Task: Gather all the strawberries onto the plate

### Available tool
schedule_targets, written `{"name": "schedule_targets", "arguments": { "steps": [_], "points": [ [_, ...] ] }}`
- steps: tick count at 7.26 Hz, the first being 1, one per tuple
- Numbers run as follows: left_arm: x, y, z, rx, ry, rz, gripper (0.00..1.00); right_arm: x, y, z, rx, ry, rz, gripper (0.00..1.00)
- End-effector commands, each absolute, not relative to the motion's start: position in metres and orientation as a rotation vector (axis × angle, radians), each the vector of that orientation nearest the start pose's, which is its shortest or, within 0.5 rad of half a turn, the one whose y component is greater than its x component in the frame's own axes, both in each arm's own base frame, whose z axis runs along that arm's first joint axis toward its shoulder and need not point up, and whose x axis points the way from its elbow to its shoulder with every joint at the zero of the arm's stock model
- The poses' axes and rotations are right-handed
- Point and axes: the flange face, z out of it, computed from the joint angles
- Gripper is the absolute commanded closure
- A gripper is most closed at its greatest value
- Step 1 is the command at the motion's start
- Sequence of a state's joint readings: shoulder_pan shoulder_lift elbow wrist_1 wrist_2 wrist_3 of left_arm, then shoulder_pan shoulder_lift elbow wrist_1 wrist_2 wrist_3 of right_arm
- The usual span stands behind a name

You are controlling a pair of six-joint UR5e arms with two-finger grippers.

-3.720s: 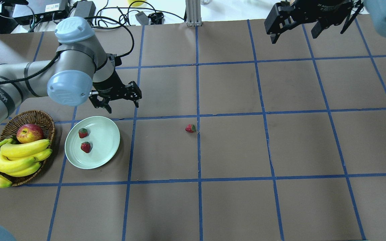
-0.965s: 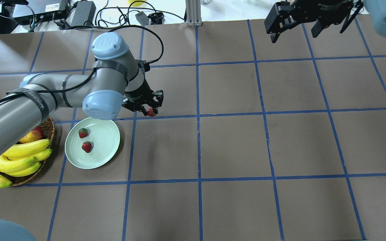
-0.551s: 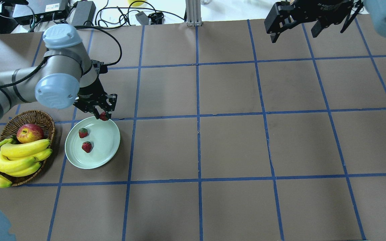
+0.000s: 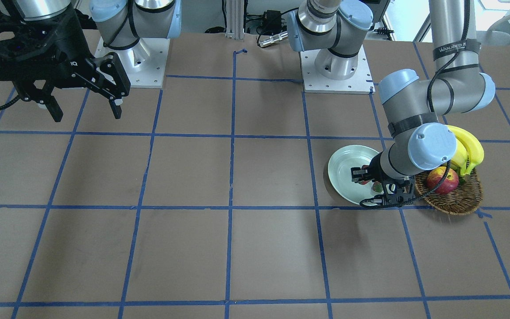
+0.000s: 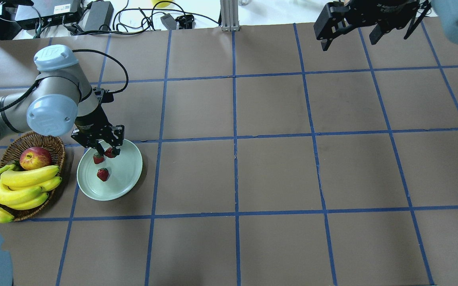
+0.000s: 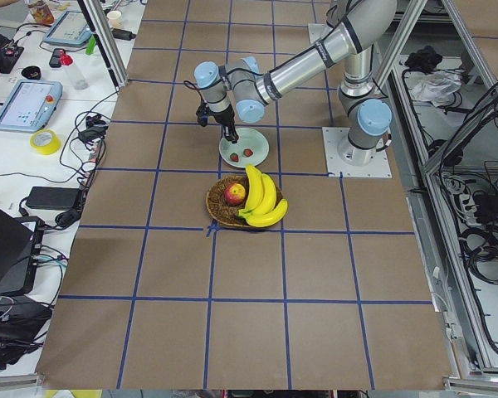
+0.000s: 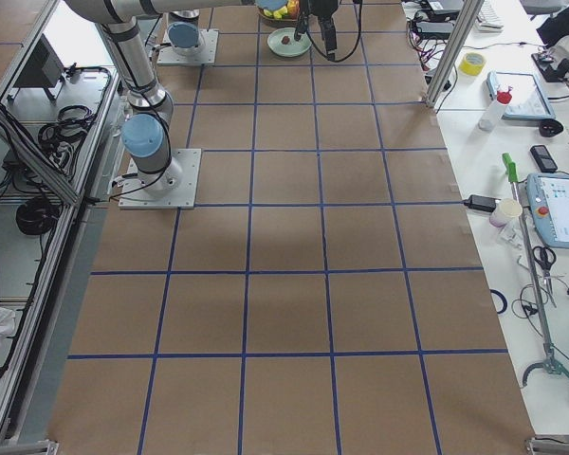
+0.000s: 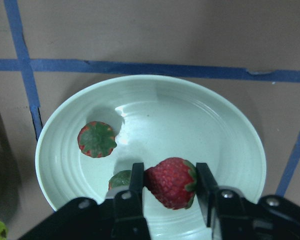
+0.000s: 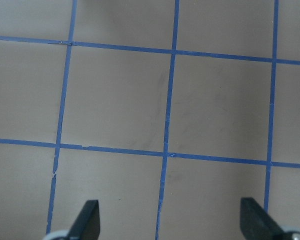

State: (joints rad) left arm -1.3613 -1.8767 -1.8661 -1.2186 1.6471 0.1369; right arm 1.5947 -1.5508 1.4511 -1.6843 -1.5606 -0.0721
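My left gripper point(image 5: 109, 152) is shut on a red strawberry point(image 5: 111, 151) and holds it over the far part of the pale mint-green plate point(image 5: 125, 176). The left wrist view shows the strawberry point(image 8: 171, 181) pinched between the two fingers above the plate point(image 8: 190, 125). Two more strawberries lie in the plate point(image 5: 98, 158) point(image 5: 102, 174); in the wrist view one shows its green cap point(image 8: 96, 139) and the other point(image 8: 121, 178) is partly hidden behind a finger. My right gripper point(image 5: 348, 43) is open and empty, high over the far right of the table point(image 9: 171, 220).
A brown wicker basket point(image 5: 34, 139) stands just left of the plate, holding a red-yellow apple point(image 5: 35, 157) and a bunch of bananas point(image 5: 18, 186). My left arm's elbow hangs over the basket's far side. Blue tape lines grid the brown table.
The strawberry that lay mid-table was picked up by my left gripper and carried left; it has moved from the plate's far rim to over the plate. The right arm has not moved.
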Motion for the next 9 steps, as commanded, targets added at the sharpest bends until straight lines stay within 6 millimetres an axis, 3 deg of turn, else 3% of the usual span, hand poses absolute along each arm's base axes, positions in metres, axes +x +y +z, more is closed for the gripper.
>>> {"name": "schedule_targets", "arguments": {
  "steps": [1, 2, 3, 5, 6, 7, 9],
  "points": [
    [-0.018, -0.538, 0.249, -0.09, 3.082, 0.327, 0.0, 0.147, -0.514, 0.55, -0.152, 3.114, -0.334, 0.0],
    [-0.021, -0.54, 0.276, -0.08, 3.072, 0.241, 0.0, 0.147, -0.514, 0.55, -0.15, 3.116, -0.334, 0.0],
    [-0.024, -0.546, 0.317, -0.074, 3.073, 0.174, 0.0, 0.147, -0.514, 0.55, -0.152, 3.114, -0.334, 0.0],
    [-0.029, -0.528, 0.419, -0.093, 3.075, 0.176, 0.0, 0.148, -0.514, 0.55, -0.153, 3.113, -0.334, 0.0],
    [-0.037, -0.518, 0.467, -0.082, 3.078, 0.096, 0.0, 0.148, -0.514, 0.55, -0.153, 3.113, -0.334, 0.0],
    [-0.07, -0.503, 0.495, 0.011, 3.059, 0.013, 0.0, 0.148, -0.514, 0.55, -0.155, 3.113, -0.334, 0.0],
    [-0.135, -0.48, 0.511, 0.15, 3.058, -0.046, 0.0, 0.148, -0.514, 0.55, -0.155, 3.113, -0.334, 0.0]
  ]
}}
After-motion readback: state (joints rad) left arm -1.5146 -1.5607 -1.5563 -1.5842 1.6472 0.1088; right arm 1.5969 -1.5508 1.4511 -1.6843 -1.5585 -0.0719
